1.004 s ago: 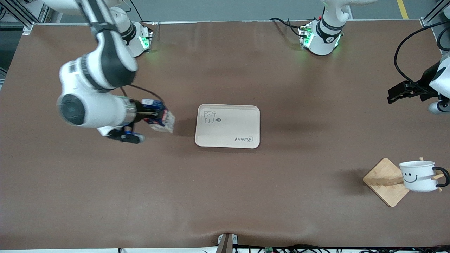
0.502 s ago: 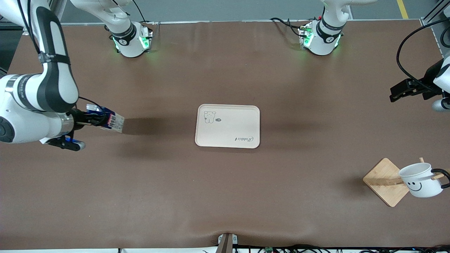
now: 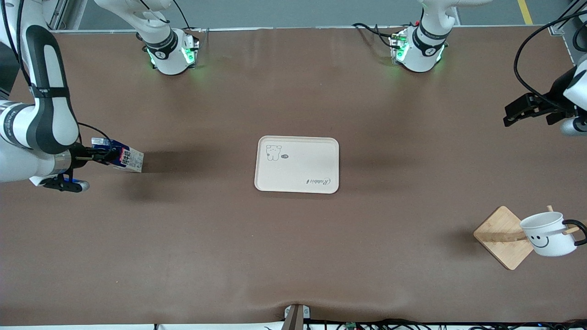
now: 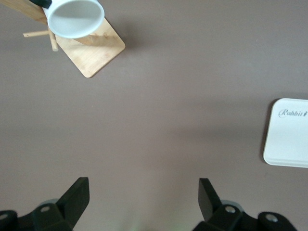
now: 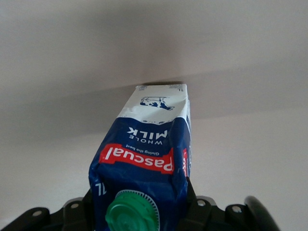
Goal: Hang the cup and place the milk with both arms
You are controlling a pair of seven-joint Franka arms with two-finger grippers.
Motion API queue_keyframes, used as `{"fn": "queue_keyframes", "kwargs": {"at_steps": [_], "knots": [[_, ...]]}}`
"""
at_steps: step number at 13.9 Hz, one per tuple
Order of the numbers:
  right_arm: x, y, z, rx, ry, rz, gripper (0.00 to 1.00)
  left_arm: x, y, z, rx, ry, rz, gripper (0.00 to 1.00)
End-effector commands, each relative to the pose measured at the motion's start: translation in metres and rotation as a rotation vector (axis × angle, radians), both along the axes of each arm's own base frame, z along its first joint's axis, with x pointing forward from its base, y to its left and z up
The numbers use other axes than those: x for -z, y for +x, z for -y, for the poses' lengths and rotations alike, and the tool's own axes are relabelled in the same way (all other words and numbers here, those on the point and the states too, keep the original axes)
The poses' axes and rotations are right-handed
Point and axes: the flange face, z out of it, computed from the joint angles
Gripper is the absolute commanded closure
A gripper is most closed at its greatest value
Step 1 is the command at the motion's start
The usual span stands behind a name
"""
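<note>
Since a second ago the right arm has swung away from the tray toward its own end of the counter, carrying the milk carton (image 3: 120,157) with it; the cup has tipped slightly on its peg.

From the front camera, the right claw (image 3: 98,156) is clamped on the carton's capped end, and the carton hangs tilted in the air over the brown, matte counter (image 3: 293,252), well apart from the tray (image 3: 297,164). That tray is a cream rounded rectangle with a small bear drawing and the word "Rabbit", lying flat at mid-counter. At the left arm's end, a pale wooden rack (image 3: 503,237) has a square base set corner-on; the white smiley cup (image 3: 547,234) hangs tilted from one of its pegs by the black loop handle. The left claw (image 3: 516,113) waits in the air above that end of the counter, its fingers spread apart.

Left wrist view: both black fingers (image 4: 76,195) stand wide with bare counter between them. It looks straight into the cup's round, glossy mouth (image 4: 75,18), which the front camera shows only at a slant, and catches the tray's corner (image 4: 287,133).

Right wrist view: only here the carton's print reads, "Pascual", "Whole Milk", on dark blue with a red band, its white lower part pointing away and the ribbed green cap (image 5: 132,211) nearest the lens. The fingers themselves are mostly hidden beside the carton, apparently pressing its two sides.
</note>
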Motion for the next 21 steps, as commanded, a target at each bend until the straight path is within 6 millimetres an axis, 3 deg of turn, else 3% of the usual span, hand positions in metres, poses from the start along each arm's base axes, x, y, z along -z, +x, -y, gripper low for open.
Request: {"fn": "queue_keyframes", "kwargs": {"at_steps": [1,13,14,15,16,18,21], "knots": [[0.005,-0.009,-0.005,-0.014,0.015,0.000,1.00,-0.015,-0.016,0.004,0.005,-0.010,-0.008,0.00],[0.008,-0.005,0.002,-0.097,0.068,0.046,1.00,0.012,-0.006,0.004,-0.002,-0.008,-0.076,0.00],[0.011,-0.006,0.003,-0.097,0.069,0.043,0.73,0.014,-0.004,0.003,-0.003,-0.007,-0.077,0.00],[0.011,-0.006,0.003,-0.095,0.069,0.043,0.55,0.017,0.000,0.004,-0.002,-0.004,-0.080,0.00],[0.011,-0.006,0.003,-0.095,0.069,0.042,0.20,0.021,0.003,0.004,-0.002,-0.005,-0.082,0.00],[0.011,-0.007,0.003,-0.094,0.069,0.042,0.02,0.021,0.004,0.007,0.003,-0.009,-0.079,0.00],[0.011,-0.007,0.003,-0.093,0.071,0.039,0.00,0.015,0.012,0.012,0.014,-0.013,-0.015,0.00]]}}
